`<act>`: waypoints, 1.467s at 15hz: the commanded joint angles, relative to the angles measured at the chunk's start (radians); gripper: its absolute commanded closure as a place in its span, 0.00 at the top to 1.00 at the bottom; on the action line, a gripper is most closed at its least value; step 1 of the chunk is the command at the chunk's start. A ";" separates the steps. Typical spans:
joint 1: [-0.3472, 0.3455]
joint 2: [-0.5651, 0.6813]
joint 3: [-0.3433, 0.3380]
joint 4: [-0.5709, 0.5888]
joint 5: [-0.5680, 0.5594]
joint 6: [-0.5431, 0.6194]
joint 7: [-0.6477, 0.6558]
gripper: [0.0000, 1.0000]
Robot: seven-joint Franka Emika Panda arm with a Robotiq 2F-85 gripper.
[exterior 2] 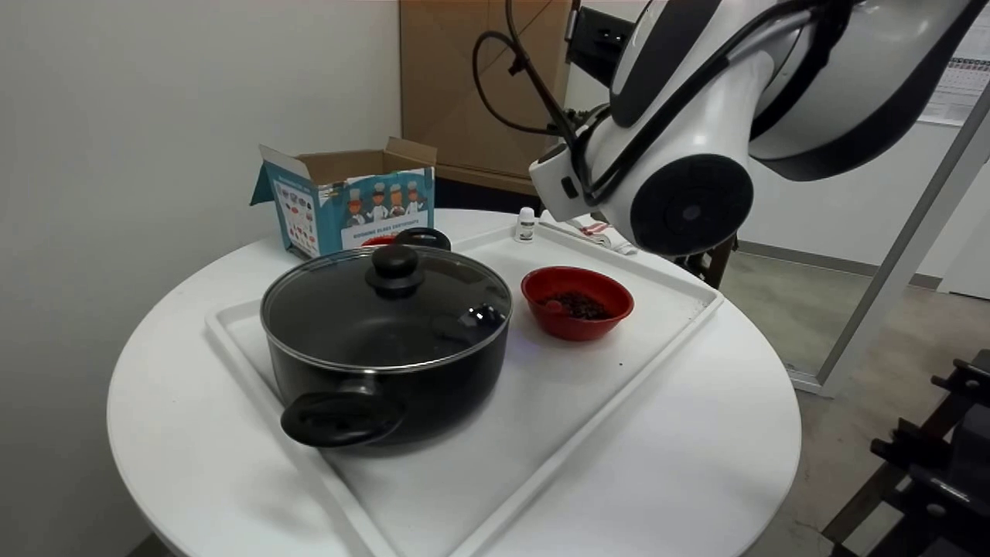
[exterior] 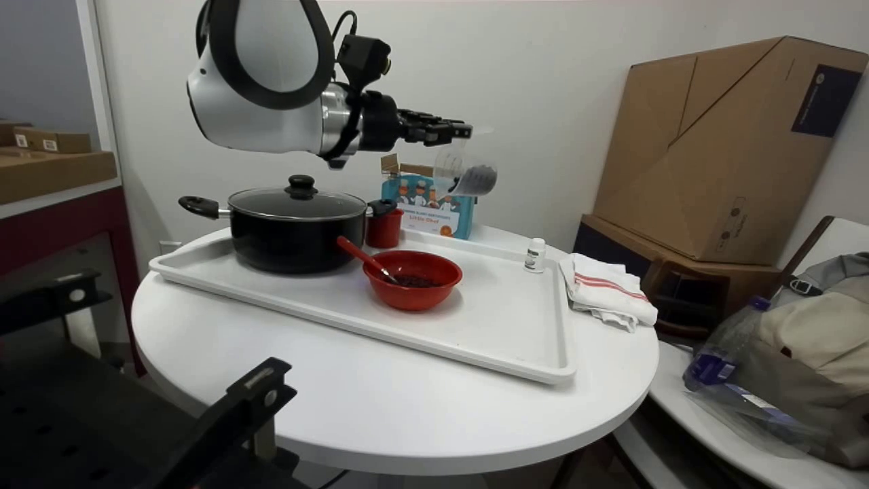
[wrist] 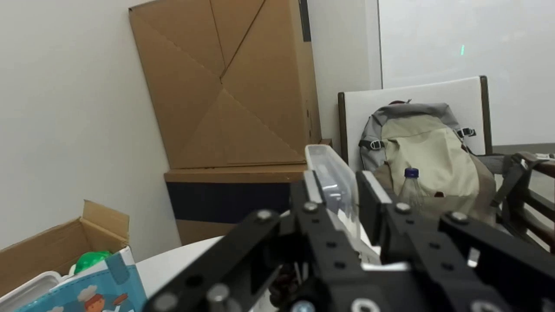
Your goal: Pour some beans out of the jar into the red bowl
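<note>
Shut on the jar's wall, my gripper [exterior: 467,130] holds the translucent jar [exterior: 479,178] tipped over in the air. Dark beans are gathered inside its lower part. In the wrist view the jar [wrist: 331,182] is pinched between the gripper [wrist: 344,190]'s pads; in an exterior view the arm hides both. Below, in both exterior views, the red bowl [exterior: 415,299] rests on the white tray [exterior: 516,319] with dark beans [exterior 2: 582,305] in it and a red-handled spoon [exterior: 358,250] leaning on its rim. Dark red beans [wrist: 282,286] also show beneath the gripper; whether in jar or bowl, I cannot tell.
A black lidded pot [exterior: 297,241] stands beside the bowl, with a red cup [exterior: 385,231] behind it. The open teal box [exterior 2: 387,209] is at the back. A small white bottle [exterior: 535,256] and a folded towel [exterior: 606,288] lie past the bowl.
</note>
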 commanded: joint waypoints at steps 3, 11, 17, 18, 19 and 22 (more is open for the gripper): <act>0.011 0.007 -0.007 -0.043 -0.059 -0.138 0.025 0.10; 0.026 0.003 0.016 -0.097 -0.059 -0.230 0.050 0.10; 0.036 0.006 0.015 -0.127 -0.076 -0.290 0.051 0.10; 0.037 0.007 0.014 -0.130 -0.081 -0.299 0.050 0.10; 0.037 0.007 0.013 -0.134 -0.085 -0.311 0.049 0.10; 0.035 0.008 0.014 -0.139 -0.088 -0.330 0.047 0.10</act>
